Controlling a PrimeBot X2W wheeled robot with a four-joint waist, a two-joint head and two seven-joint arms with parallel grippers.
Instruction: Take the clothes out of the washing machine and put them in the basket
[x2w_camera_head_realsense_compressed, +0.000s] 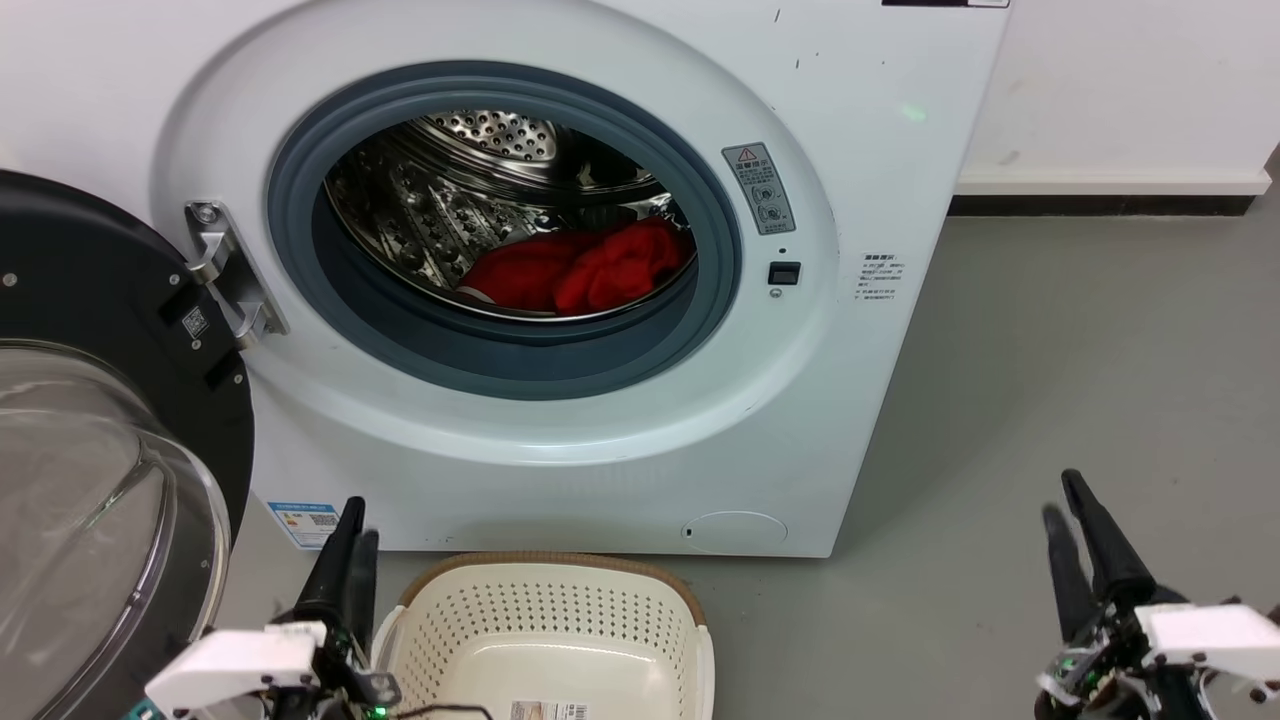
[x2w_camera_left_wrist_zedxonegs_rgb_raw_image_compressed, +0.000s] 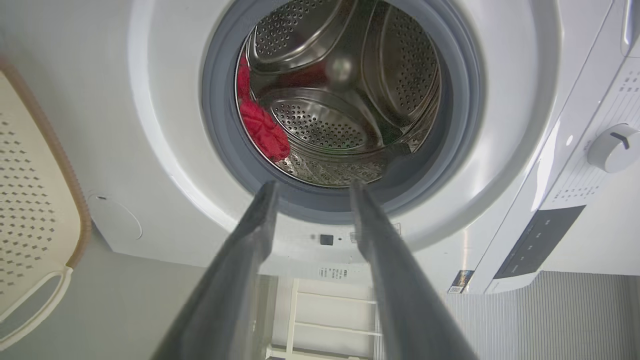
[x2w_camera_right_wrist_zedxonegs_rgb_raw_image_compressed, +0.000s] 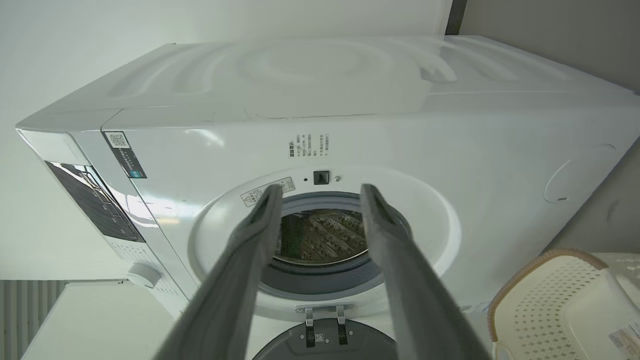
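Left hand (x2w_camera_head_realsense_compressed: 358, 525): released, fingers apart, nothing held. Basket (x2w_camera_head_realsense_compressed: 560, 563) on the floor just beside it, to its right. Clothes (x2w_camera_head_realsense_compressed: 580, 268) lie in the drum of the washing machine (x2w_camera_head_realsense_compressed: 600, 480), ahead of and above both hands, well apart. Right hand (x2w_camera_head_realsense_compressed: 1060, 500): released, empty, basket well to its left.

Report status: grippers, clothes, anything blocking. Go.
Left gripper open, empty, beside basket. Right gripper open, empty. Clothes in washing machine drum; door swung open, nothing blocking porthole.
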